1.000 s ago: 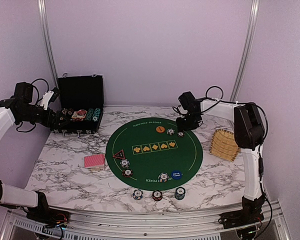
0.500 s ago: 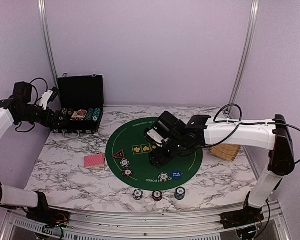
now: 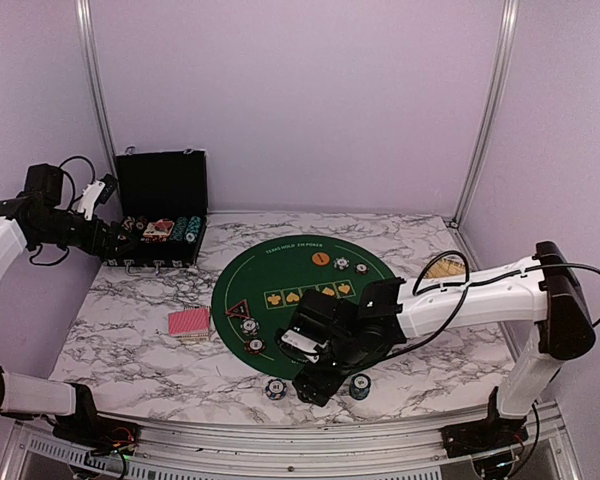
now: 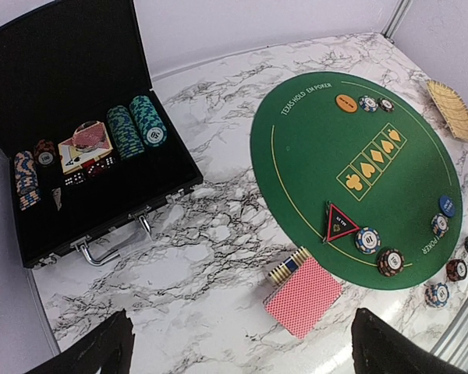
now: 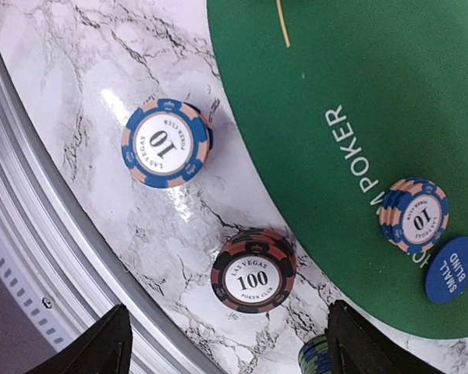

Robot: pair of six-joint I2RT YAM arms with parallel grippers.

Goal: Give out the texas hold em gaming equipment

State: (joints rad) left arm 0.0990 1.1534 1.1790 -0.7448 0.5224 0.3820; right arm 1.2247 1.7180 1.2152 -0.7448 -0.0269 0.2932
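Right claw (image 5: 228, 312) was wide open and empty, hanging low over the front edge of the table with a finger either side of the short stack of black-and-red 100 chips (image 5: 253, 271), not touching it as far as I could tell. That stack sat on the marble just off the green mat (image 5: 335, 78), with the blue 10 chip (image 5: 165, 142) near it on one side and a green-edged chip (image 5: 315, 357), mostly cut off at the frame bottom, on the other. On the mat close by sat a short stack of 10 chips (image 5: 414, 216) just beside the blue small blind button (image 5: 450, 269). Left claw (image 4: 240, 327) was fully open too, holding nothing, up by the black case (image 4: 70, 156) and well apart from the action. Rest of the kit: red-backed cards (image 4: 303, 296) on the marble just off the mat's left side, triangle (image 4: 340, 224) on the mat near them, orange button (image 4: 345, 102) at the far side. I read it as the chip hand-out for the near seat. Couldn't tell whether the 100 stack was due to be lifted or was where it belonged. If a pick: drop straight down, centre on the stack, get the fingertips onto the marble before closing, since a short stack would likely slip out of a high pinch; the 10 chip looked far enough off not to get knocked
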